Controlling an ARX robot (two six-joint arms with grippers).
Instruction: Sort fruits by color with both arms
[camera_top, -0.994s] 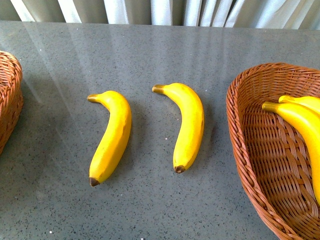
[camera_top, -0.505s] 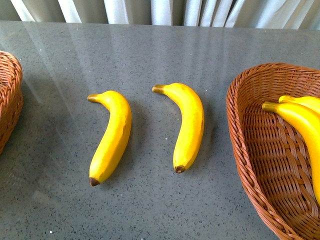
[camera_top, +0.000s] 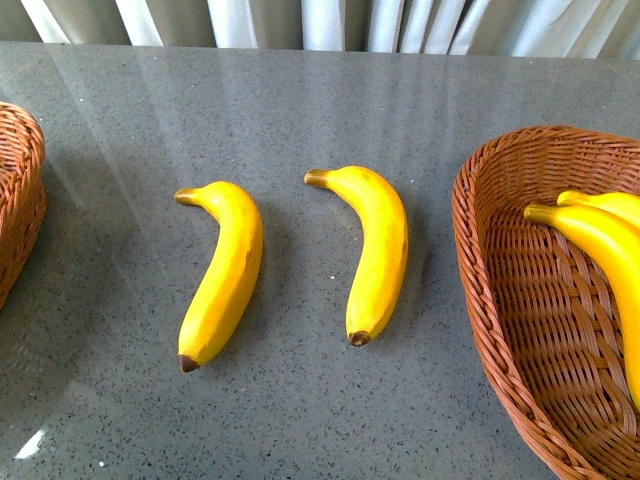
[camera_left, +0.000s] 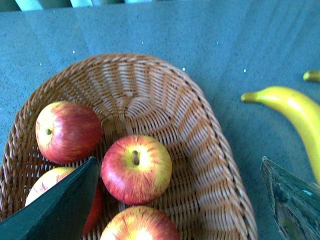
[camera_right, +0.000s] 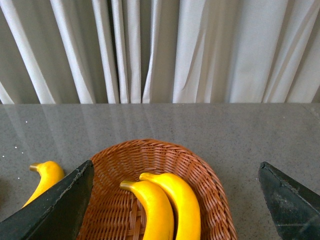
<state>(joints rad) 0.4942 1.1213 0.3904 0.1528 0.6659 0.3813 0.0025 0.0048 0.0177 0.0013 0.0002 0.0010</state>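
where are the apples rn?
Left wrist view: four red-yellow apples sit in the wicker basket, left of the two loose bananas on the table.

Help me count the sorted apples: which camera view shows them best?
The left wrist view: it looks down into the wicker basket, showing four apples, one partly hidden. The front view catches only a basket rim at its left edge, no apples. The right wrist view shows the other basket with bananas, no apples.
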